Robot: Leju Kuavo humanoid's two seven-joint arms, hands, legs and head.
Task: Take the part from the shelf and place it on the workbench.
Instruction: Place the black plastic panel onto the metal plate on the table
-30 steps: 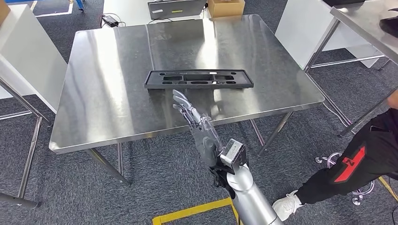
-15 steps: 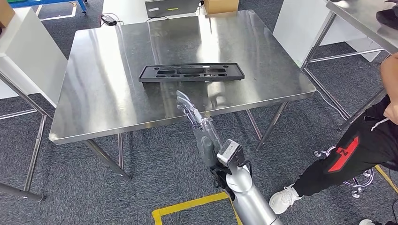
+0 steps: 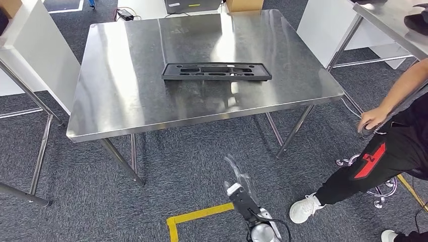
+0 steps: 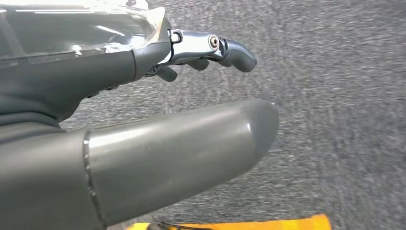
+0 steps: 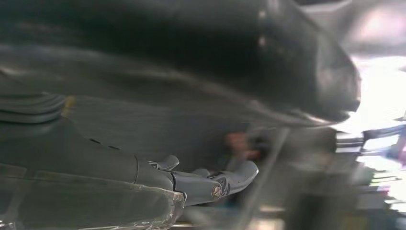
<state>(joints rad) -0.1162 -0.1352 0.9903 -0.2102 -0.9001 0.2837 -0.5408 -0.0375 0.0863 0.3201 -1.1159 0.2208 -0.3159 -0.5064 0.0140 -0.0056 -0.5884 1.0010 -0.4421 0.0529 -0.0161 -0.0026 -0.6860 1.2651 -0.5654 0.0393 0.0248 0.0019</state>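
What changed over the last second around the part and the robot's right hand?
The right hand drew back from the workbench edge and dropped low, blurred, holding nothing. The person's hand reached in at the right. The black part stayed flat on the workbench; the camera shifted.

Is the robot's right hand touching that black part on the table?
Apart. In the head view the black part lies alone on the steel table, while the right hand, blurred, is low over the carpet, well short of the table edge.
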